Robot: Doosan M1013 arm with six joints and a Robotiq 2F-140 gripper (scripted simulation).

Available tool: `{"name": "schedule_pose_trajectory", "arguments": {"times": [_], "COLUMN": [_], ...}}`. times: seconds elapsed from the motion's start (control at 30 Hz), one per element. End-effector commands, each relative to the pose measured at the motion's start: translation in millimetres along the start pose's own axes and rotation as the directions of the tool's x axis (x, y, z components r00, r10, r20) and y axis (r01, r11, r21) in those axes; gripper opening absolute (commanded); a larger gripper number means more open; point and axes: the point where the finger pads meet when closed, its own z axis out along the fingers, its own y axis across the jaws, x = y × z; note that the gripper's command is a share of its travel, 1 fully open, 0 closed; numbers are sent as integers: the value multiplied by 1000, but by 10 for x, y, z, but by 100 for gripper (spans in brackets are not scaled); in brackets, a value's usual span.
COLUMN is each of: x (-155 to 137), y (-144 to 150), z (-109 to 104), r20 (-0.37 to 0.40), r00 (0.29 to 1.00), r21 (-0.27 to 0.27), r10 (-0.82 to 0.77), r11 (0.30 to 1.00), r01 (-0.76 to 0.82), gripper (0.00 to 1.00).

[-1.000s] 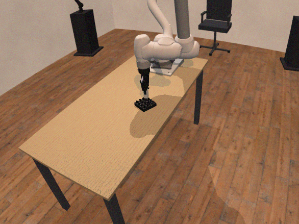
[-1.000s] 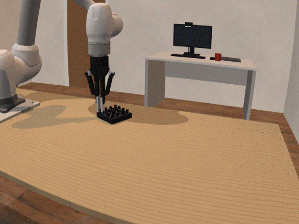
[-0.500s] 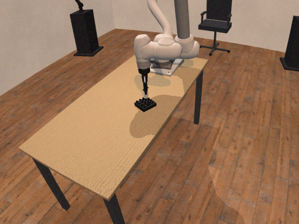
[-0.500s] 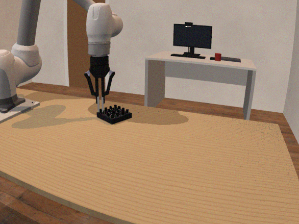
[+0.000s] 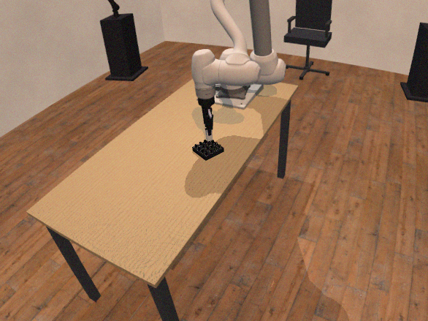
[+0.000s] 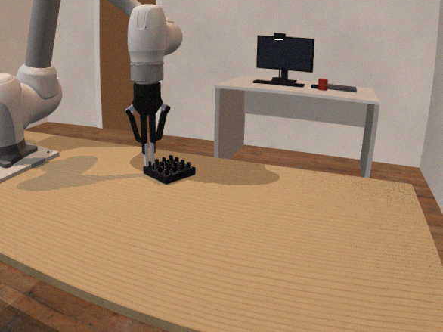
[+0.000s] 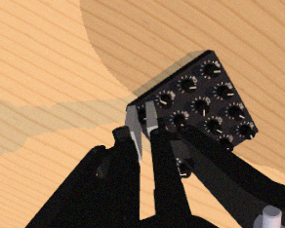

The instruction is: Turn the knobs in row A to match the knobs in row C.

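The claw (image 5: pixel 209 138) (image 6: pixel 150 164) (image 7: pixel 143 116) points straight down, its pale fingers narrow and closed on a corner knob (image 7: pixel 142 116) of the knob box (image 5: pixel 207 156) (image 6: pixel 166 178) (image 7: pixel 183 102). I can't read which name is printed there. The one thing the next move turns on is that the claw is over a corner rather than the middle: nearly all of the box lies out from the fingers, away from the arm's base. The box looks about square, so no long axis stands out; in the wrist view its sides run aslant to the fingers. Any further turn should probably keep its centre on that knob, or the fingers could nudge a neighbour or drag the box.

There's just the one arm (image 5: pixel 231 72) (image 6: pixel 147 33), reaching over from its base plate (image 5: pixel 239 105) (image 6: pixel 53 153) at one short end of the counter (image 5: pixel 120 182) (image 6: pixel 227 241). In the top view the box sits nearer that end than the near corners, and closer to the right-hand long edge than the left. It rests flat.

Beyond the counter, an office chair (image 5: pixel 313 10) stands past the base end. The exterior view shows a white desk (image 6: pixel 302 90) by the wall, bearing a monitor (image 6: pixel 285 53) and a red mug (image 6: pixel 323 85).
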Motion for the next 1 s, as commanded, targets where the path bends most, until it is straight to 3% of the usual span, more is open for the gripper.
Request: {"name": "schedule_pose_trajectory", "arguments": {"times": [0.0, 0.8, 0.83, 0.97], "x": [0, 0, 0, 0], "y": [0, 0, 0, 0], "z": [-1, -1, -1, -1], "r20": [-2, -2, -2, -2], "r00": [999, 998, 998, 998], "r21": [-1, -1, -1, -1], "r10": [-36, -68, -68, -68], "r11": [999, 998, 998, 998], "r01": [36, 68, 68, 68], "gripper": [5, 5, 12, 12]}}
